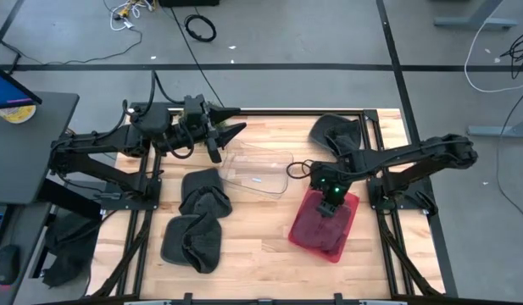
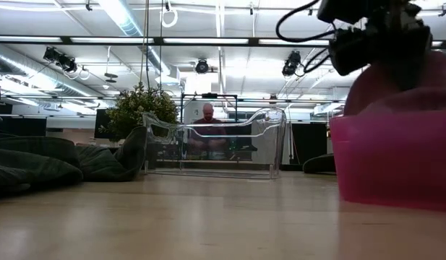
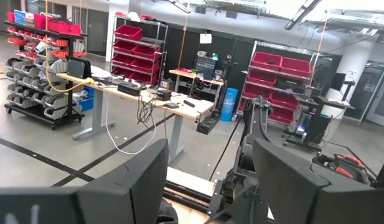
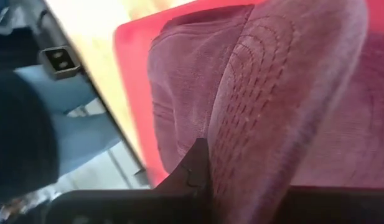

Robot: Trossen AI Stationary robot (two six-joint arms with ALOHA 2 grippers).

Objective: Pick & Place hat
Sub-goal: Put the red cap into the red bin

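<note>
A maroon corduroy hat (image 1: 322,222) hangs over a red bin (image 1: 349,227) on the table's right side. It fills the right wrist view, its stitched brim (image 4: 266,106) running toward the camera. My right gripper (image 1: 331,200) is over the bin, down at the hat and shut on it. In the low view it (image 2: 385,54) sits just above the hat's dome (image 2: 403,83). My left gripper (image 1: 231,124) is open and held high over the table's far left part, pointing right and touching nothing; in its wrist view the fingers (image 3: 207,180) stand wide apart. My right gripper holds the maroon hat by its stitched brim (image 4: 232,168), coming from above and pointing down into the red bin. One finger (image 4: 196,163) shows against the brim's edge; the brim itself hides the other. The hat's body hangs over the bin.
A clear plastic bin (image 1: 257,174) stands at the table's middle. Two dark grey hats (image 1: 203,191) (image 1: 193,242) lie left of it, and another dark hat (image 1: 336,131) lies at the far right corner. Bare wood (image 1: 261,246) lies between the hats and the red bin.
</note>
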